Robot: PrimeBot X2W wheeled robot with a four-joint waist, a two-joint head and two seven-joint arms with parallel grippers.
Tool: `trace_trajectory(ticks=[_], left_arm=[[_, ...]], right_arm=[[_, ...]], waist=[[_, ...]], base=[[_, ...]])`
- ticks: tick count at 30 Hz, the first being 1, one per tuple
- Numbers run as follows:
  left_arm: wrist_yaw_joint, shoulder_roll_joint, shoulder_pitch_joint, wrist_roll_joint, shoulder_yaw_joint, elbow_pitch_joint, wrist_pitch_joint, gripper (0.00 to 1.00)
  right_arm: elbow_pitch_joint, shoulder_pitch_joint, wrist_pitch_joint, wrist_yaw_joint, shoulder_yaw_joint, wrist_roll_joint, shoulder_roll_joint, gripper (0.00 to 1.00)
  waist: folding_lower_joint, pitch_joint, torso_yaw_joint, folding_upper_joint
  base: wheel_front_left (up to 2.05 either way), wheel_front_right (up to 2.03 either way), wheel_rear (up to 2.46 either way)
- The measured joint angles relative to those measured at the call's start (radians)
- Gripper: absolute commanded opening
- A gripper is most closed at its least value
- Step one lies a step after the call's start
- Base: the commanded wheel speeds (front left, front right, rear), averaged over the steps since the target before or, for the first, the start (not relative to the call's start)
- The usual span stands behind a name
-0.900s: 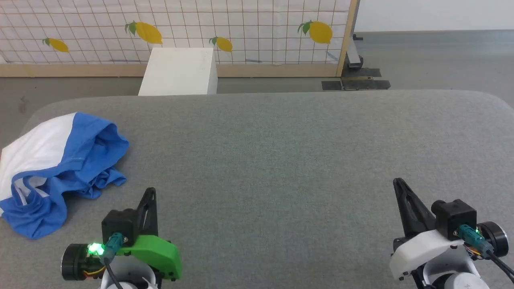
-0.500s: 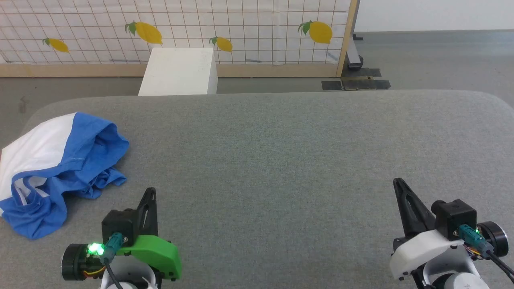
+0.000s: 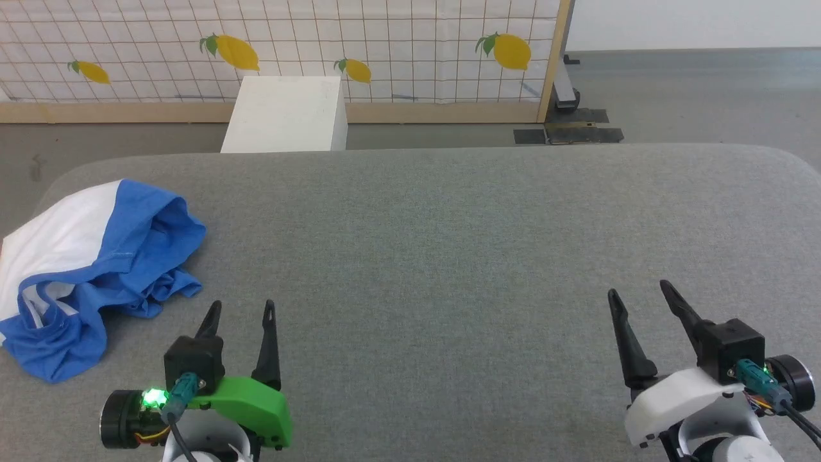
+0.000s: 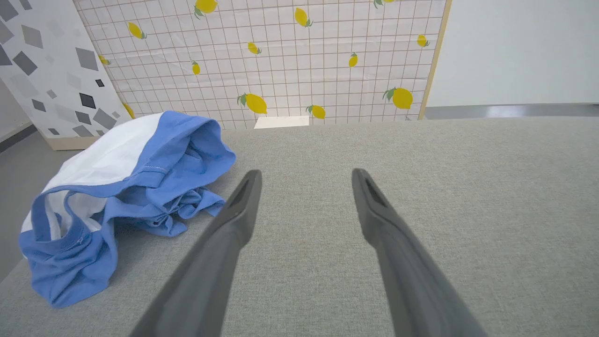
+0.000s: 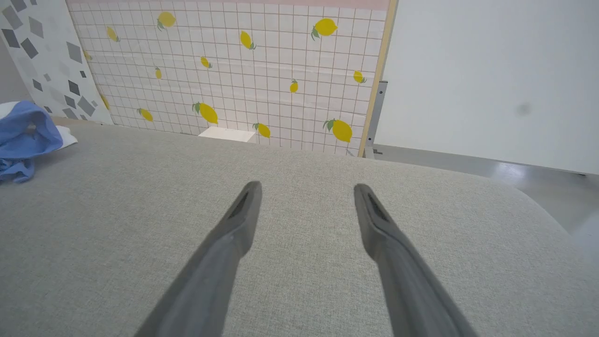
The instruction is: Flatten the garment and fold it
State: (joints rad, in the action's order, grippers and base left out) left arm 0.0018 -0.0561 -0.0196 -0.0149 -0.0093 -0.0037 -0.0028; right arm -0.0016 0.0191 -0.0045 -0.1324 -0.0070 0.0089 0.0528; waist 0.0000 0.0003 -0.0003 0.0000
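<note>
The garment lies crumpled at the far left of the grey padded table, white body uppermost with blue sleeves bunched around it. In the left wrist view the garment sits left of and beyond the fingers; in the right wrist view the garment is at the far left edge. My left gripper is open at the near left, a short way right of the garment and not touching it; the left gripper holds nothing. My right gripper is open at the near right, and the right gripper is over bare fabric.
A white box stands on the floor behind the table's far edge. Behind it runs a gridded panel with lemon prints in a wooden frame. The table's rounded left edge lies under the garment.
Both grippers have gone from shut to open, fingers now spread apart. The arms have stayed nearly in place and the garment has not moved.
</note>
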Motion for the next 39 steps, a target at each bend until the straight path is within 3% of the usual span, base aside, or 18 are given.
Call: trace_trajectory(ticks=[20,39], left_arm=[[0.003,0.0,-0.009,-0.021,-0.002,-0.003,-0.036,1.0],[0.009,0.0,-0.032,-0.039,-0.003,-0.004,-0.079,1.0]], right_arm=[[0.015,0.003,-0.037,0.0,-0.045,0.027,0.0,1.0],[0.037,0.004,-0.077,0.0,-0.073,0.057,0.0,1.0]], waist=[[0.0,-0.003,0.012,0.0],[0.0,-0.008,0.093,0.0]], base=[[0.0,0.0,0.0],[0.0,0.0,0.0]])
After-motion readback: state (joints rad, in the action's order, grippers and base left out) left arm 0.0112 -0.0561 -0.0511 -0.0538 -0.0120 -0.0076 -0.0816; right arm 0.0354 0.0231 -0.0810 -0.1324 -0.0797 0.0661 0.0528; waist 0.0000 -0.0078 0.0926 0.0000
